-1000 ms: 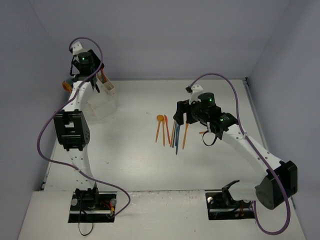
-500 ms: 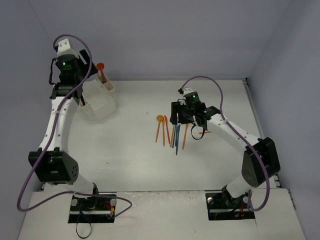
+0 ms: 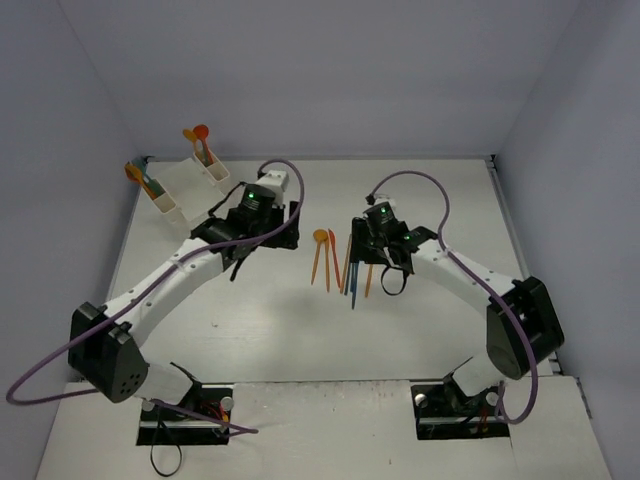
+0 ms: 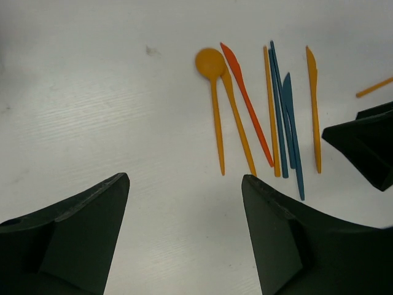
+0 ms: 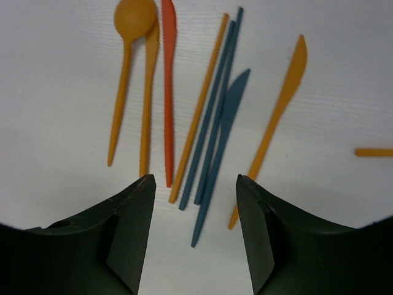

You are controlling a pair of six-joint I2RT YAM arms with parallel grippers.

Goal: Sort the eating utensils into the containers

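Several eating utensils lie side by side mid-table: an orange spoon [image 3: 320,238] [image 4: 210,63] [image 5: 132,18], a red knife [image 3: 334,256] [image 4: 245,104] [image 5: 168,74], blue pieces [image 3: 354,282] [image 4: 293,135] [image 5: 218,153] and an orange knife [image 3: 371,270] [image 4: 313,104] [image 5: 279,104]. My left gripper [image 3: 285,228] [image 4: 184,181] is open and empty, left of the row. My right gripper [image 3: 366,258] [image 5: 194,179] is open, low over the row, its jaws on either side of the blue handles' near ends. The white containers [image 3: 185,185] stand at the back left and hold a few utensils.
A short orange piece [image 5: 373,152] [image 4: 373,87] lies apart to the right of the row. Red and orange spoons [image 3: 200,135] and an orange and teal pair [image 3: 137,173] stick up from the bins. The walls stand close at left, back and right.
My left arm has swung from the bins at the back left to mid-table, beside the utensil row. My right gripper has shifted slightly over the row. The utensils on the table have not moved.
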